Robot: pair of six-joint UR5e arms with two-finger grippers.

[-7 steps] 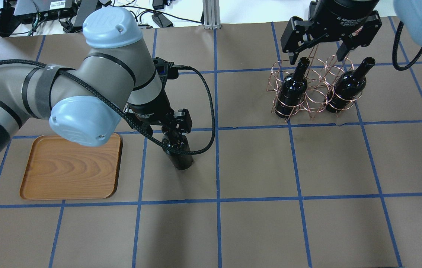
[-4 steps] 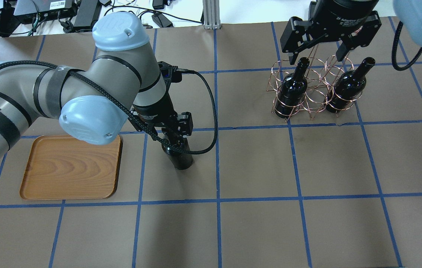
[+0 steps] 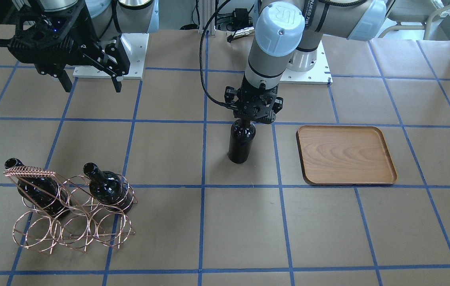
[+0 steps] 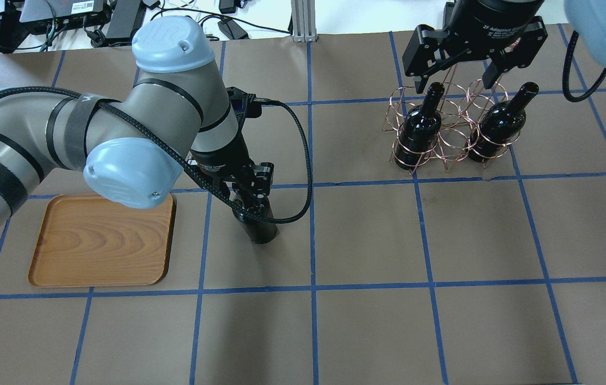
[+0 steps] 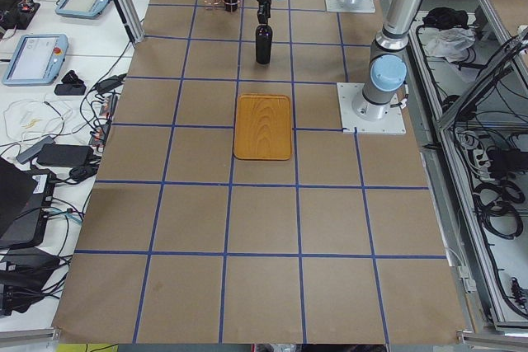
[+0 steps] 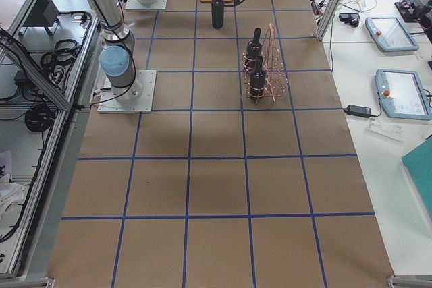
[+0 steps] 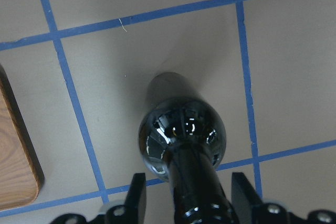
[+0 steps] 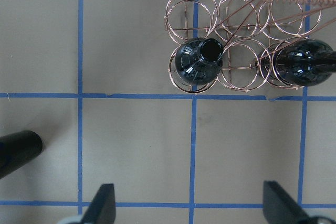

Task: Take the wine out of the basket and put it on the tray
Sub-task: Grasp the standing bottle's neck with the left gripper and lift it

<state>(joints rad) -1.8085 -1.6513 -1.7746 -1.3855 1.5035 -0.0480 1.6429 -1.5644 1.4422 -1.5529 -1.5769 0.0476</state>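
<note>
A black wine bottle (image 4: 258, 225) stands upright on the table right of the wooden tray (image 4: 100, 240). My left gripper (image 4: 250, 184) is over it, and its fingers flank the neck. In the left wrist view the bottle (image 7: 181, 129) shows small gaps to both fingers (image 7: 137, 198), so the left gripper (image 7: 189, 200) is open. The copper wire basket (image 4: 450, 144) holds two more bottles (image 4: 415, 133) (image 4: 495, 133) at the far right. My right gripper (image 4: 455, 83) hangs open and empty above the basket's far side. The tray (image 3: 346, 155) holds nothing.
The table is brown paper with a grid of blue tape lines (image 4: 311, 235). The robot's base plates (image 3: 304, 67) sit at its near edge. Cables and boxes (image 4: 84, 13) lie beyond the far edge. The basket's middle rings (image 8: 236, 61) hold no bottle.
My left arm has closed its gripper a little over the standing bottle. The bottle, the basket and my right gripper have not moved.
</note>
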